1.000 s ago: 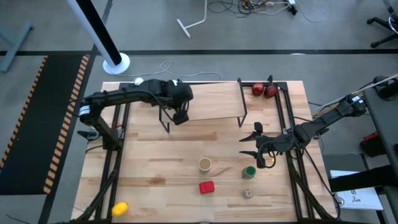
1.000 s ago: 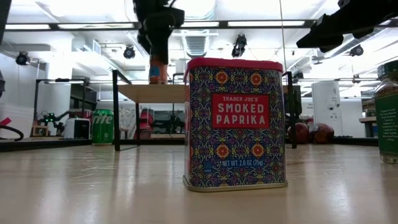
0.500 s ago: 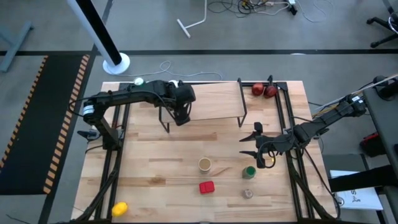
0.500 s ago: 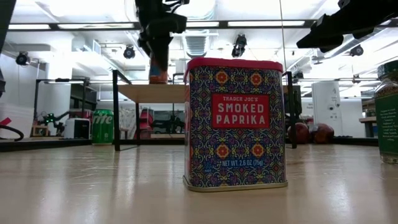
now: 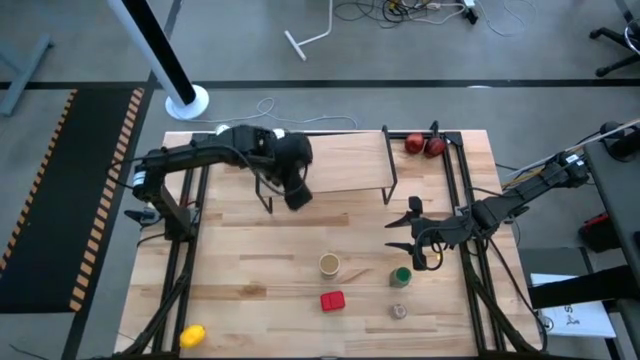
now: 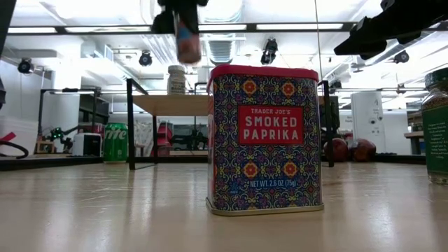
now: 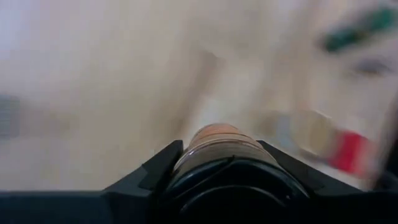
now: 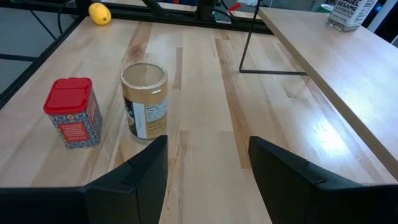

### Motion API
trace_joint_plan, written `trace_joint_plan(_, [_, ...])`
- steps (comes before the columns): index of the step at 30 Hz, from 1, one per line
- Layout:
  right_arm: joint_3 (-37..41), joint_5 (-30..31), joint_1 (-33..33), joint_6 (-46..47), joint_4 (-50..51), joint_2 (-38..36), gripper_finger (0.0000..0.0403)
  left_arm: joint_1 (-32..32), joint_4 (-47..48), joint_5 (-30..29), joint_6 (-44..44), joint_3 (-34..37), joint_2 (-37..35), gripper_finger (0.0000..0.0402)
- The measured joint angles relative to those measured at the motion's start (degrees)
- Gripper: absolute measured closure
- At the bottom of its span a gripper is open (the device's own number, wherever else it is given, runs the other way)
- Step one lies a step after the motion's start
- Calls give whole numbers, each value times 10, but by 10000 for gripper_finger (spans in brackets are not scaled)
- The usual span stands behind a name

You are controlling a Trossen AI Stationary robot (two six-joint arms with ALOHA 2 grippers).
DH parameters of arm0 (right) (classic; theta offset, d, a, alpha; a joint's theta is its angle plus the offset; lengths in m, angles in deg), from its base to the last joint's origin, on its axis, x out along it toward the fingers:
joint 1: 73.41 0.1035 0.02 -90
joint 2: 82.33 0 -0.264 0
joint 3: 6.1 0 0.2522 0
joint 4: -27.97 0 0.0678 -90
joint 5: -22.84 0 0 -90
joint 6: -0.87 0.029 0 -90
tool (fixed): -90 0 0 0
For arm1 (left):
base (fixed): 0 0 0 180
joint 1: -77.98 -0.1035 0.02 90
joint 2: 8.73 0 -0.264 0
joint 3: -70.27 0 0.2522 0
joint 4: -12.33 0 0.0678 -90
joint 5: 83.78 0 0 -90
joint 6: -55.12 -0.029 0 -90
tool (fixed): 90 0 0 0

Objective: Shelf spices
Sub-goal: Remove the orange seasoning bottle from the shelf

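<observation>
Holding the dark-capped brown jar [image 7: 217, 146] pinched in my left gripper [image 5: 296, 192], raised just in front of the shelf [image 5: 340, 160], white-capped jar [image 6: 176, 79] standing on the shelf, my right gripper [image 5: 408, 234] spread wide beside the green-capped jar [image 5: 401, 277].

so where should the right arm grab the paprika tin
Grip the red square tin across two opposite flat walls, just below its lid, coming down from above. It stands upright with clear table around it; the tan round-lidded tub is beside it but apart. Flat parallel sides suit the right gripper, whose jaws are open.
</observation>
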Motion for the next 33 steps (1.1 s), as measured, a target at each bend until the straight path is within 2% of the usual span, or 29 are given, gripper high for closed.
trace_joint_plan(3, [3,-1,0,5,1,0,204,51,-3,54,18,1,0,234])
trace_joint_plan(9, [5,-5,0,6,1,0,204,173,-26,62,109,58,0,229])
trace_joint_plan(19, [5,-5,0,9,-6,0,204,337,-231,63,301,244,0,229])
trace_joint_plan(25, [5,-4,0,12,-7,0,204,387,-250,72,370,307,0,229])
trace_joint_plan(33, [5,0,0,15,-6,0,204,410,-245,23,411,355,0,229])
